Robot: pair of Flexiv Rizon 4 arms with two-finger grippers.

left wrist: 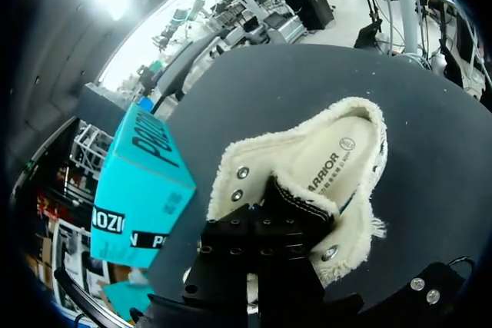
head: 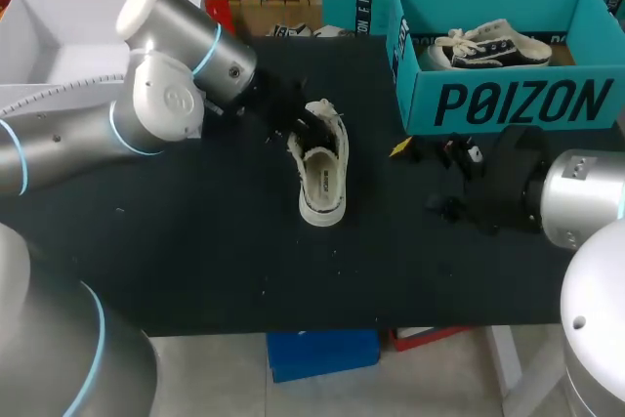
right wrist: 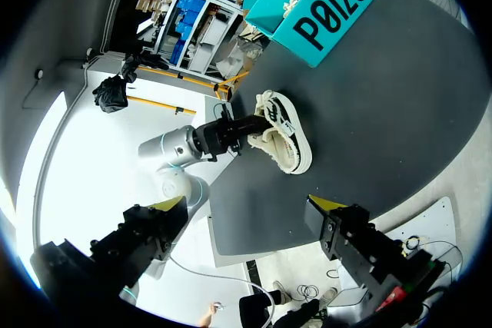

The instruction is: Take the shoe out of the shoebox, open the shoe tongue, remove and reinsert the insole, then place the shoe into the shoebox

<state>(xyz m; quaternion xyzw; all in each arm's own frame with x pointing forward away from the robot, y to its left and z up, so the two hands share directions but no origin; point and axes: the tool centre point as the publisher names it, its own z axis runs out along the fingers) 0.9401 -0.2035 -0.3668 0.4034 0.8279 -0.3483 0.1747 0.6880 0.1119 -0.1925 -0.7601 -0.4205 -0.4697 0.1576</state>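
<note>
Dark table (head: pixel 195 261), bearing: teal shoebox (head: pixel 508 100), far right; white shoe (head: pixel 322 178), mid-table, outside the box; left gripper (head: pixel 298 126), jaws narrow, pinching the shoe's tongue; right gripper (right wrist: pixel 246 205), jaws wide, holding nothing, near the shoebox.

The shoe (head: pixel 322 175) lies on the surface (head: pixel 195 261) near its middle. Behind it and to the right stands the shoebox (head: pixel 508 100), with a second shoe (head: pixel 493 46) inside. The left gripper (head: pixel 298 129) is at the shoe's far end. The right gripper (head: pixel 459 178) is right of the shoe, in front of the shoebox.
</note>
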